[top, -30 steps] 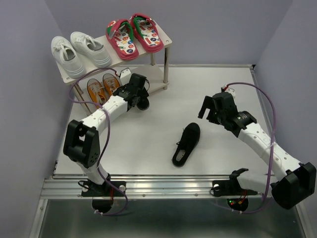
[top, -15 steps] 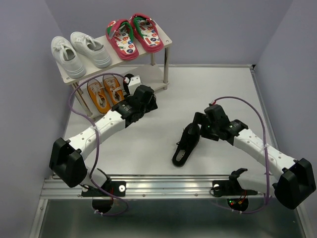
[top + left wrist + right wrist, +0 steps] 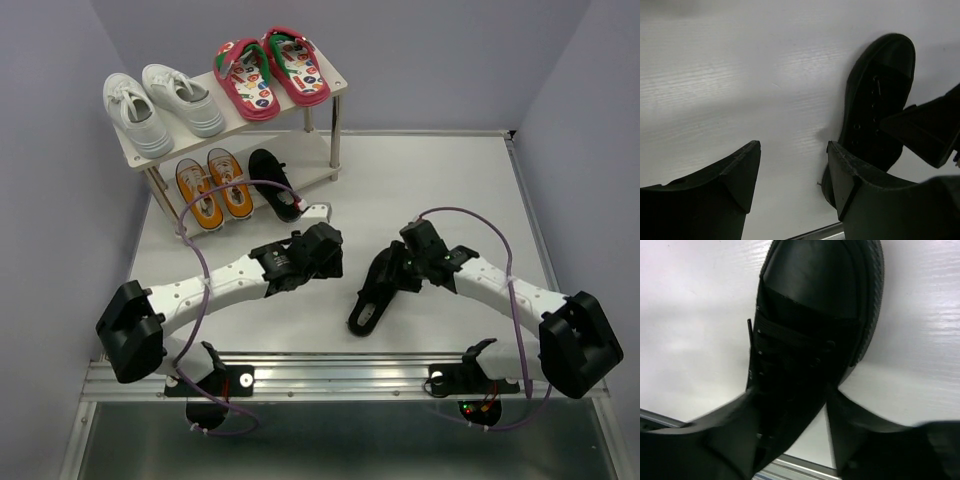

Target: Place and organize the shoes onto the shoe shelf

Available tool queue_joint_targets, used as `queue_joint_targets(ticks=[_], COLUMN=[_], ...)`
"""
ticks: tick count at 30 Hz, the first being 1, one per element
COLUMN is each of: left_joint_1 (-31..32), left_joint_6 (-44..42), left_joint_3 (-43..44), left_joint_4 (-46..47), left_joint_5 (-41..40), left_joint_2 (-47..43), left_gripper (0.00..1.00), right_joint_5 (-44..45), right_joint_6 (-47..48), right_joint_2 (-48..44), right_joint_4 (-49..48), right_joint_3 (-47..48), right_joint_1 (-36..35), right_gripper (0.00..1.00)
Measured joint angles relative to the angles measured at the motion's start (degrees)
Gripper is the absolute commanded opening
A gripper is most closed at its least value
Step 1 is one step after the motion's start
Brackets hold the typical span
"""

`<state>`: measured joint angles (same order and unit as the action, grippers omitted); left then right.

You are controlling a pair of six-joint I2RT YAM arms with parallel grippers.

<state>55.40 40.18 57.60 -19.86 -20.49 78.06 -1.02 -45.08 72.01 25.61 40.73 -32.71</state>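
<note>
A black shoe (image 3: 368, 310) lies on the table, toe away from me, also seen in the left wrist view (image 3: 875, 100). My right gripper (image 3: 392, 270) straddles its laced middle (image 3: 815, 290), fingers still closing around it (image 3: 792, 390). My left gripper (image 3: 333, 258) hovers just left of that shoe, open, with only bare table between its fingers (image 3: 794, 145). The shoe shelf (image 3: 338, 82) stands at the back left. White sneakers (image 3: 160, 105) and red flip-flops (image 3: 270, 70) sit on its top tier. Orange sneakers (image 3: 212, 188) and a second black shoe (image 3: 275, 185) sit on the lower tier.
A metal rail (image 3: 340, 372) runs along the table's near edge, close below the black shoe's heel. Purple cables (image 3: 470, 215) loop over both arms. Pale walls enclose the table on the left, back and right.
My left arm pulled back from the shelf, leaving a black shoe on the lower tier, and swung toward the table's middle. My right gripper dropped onto the other black shoe and is still closing.
</note>
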Motion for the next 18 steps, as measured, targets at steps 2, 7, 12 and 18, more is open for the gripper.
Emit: queue_joint_targets(ticks=[2,7,12,18], left_joint_1=[1.2,5.3,9.3,10.8], left_joint_6=[-0.8,-3.9,-7.7,-10.6], left_joint_3=[-0.9,-1.6,-0.5,1.3], left_joint_4=[1.2,5.1,7.3,7.5], left_joint_5=[1.8,9.1,15.4,17.9], left_joint_2=[0.0,1.7,8.3,14.6], left_gripper=[0.66,0.71,0.77,0.68], right_joint_5=[-0.5,-0.9,-1.0,0.1], right_joint_6=[-0.2,-0.1,0.3,0.5], right_joint_2=[0.7,1.8,2.6,2.6], right_joint_4=[-1.1,-2.2,-2.1,-1.7], right_joint_3=[0.0,0.4,1.2,2.4], right_joint_1=[0.0,0.0,0.0,-0.2], right_gripper=[0.27,0.16,0.6,0.89])
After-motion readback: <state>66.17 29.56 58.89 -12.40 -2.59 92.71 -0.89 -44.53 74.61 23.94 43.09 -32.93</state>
